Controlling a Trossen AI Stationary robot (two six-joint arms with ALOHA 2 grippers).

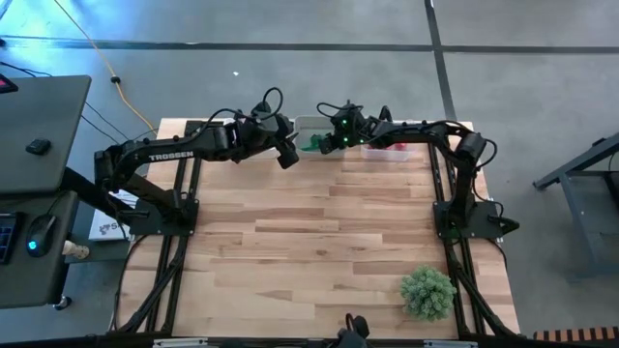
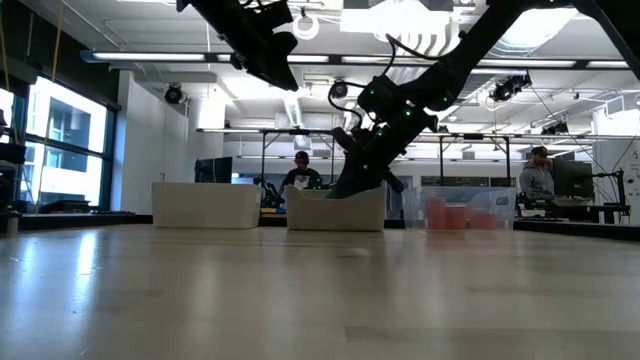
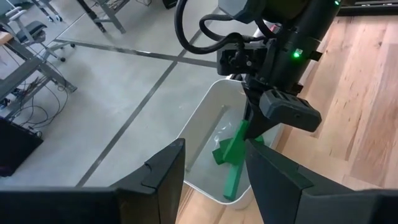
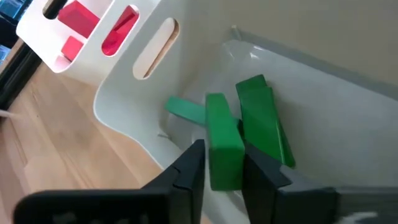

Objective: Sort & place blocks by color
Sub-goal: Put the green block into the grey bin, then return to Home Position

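A green bar [image 4: 224, 146] is sitting clamped between the fingers of the right gripper [image 4: 222, 171], its long axis running straight out ahead of the fingers and pointing down into a white bin [image 4: 124, 106] at the centre of the right wrist view. Two more green blocks [image 4: 264, 121] are already lying on that bin's floor, one just beside the held bar and one angled behind it, so the bar is hanging directly over its own colour. In the left wrist view the same bar [image 3: 235, 167] is slanting down from the right gripper [image 3: 244, 134] into the bin [image 3: 205, 130], low in the middle of the frame, with its lower end close to or touching the bottom; contact cannot be told. The neighbouring bin [image 4: 68, 37], at the upper left of the right wrist view, is holding red blocks [image 4: 78, 15]. In the high view both bins are standing at the top centre of the table [image 1: 319, 242], and the right gripper [image 1: 324, 143] is reaching over the green one. The left gripper [image 3: 214, 171] is hovering just to the left of that bin with its fingers spread and nothing between them, so the right arm is plainly the nearer one. Releasing here would probably leave the bar among the greens. A bushy plant [image 1: 427, 292] is standing at the lower right of the high view.
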